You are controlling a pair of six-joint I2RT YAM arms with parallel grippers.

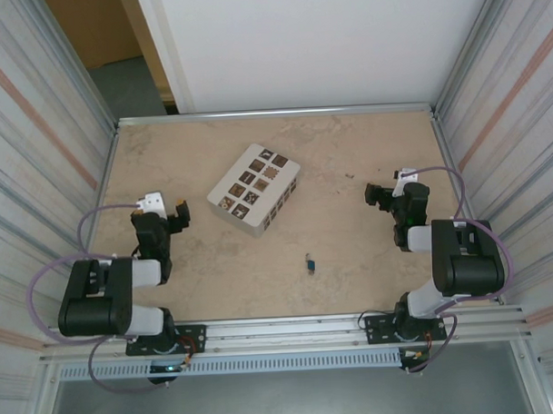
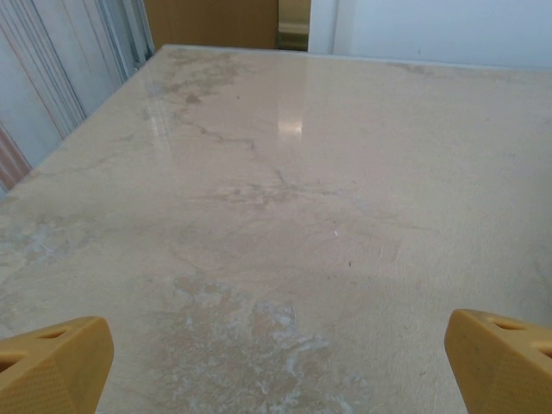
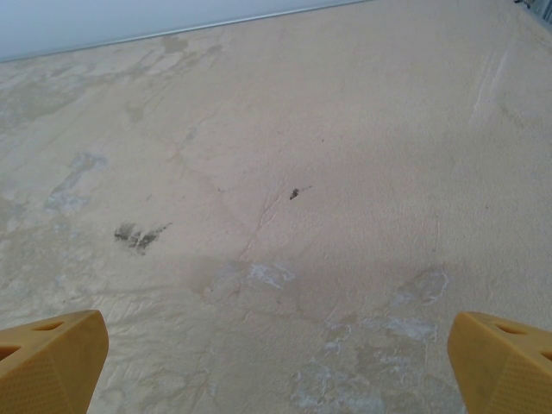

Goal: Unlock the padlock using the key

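Note:
A small key (image 1: 310,263) with a blue head lies flat on the beige table (image 1: 347,150), in front of centre between the two arms. The padlock is out of view; I cannot make it out anywhere. My left gripper (image 1: 180,215) hovers at the left side, open, with bare tabletop between its yellow fingertips (image 2: 53,366). My right gripper (image 1: 378,195) hangs at the right side, also open and empty, its yellow fingertips (image 3: 504,358) wide apart over the table. Both grippers are well away from the key.
A white block (image 1: 254,190) with two rows of brown squares on top sits tilted at the table's middle, behind the key. Corrugated metal walls (image 1: 38,152) close in the left and right sides; a rail (image 1: 290,329) runs along the near edge.

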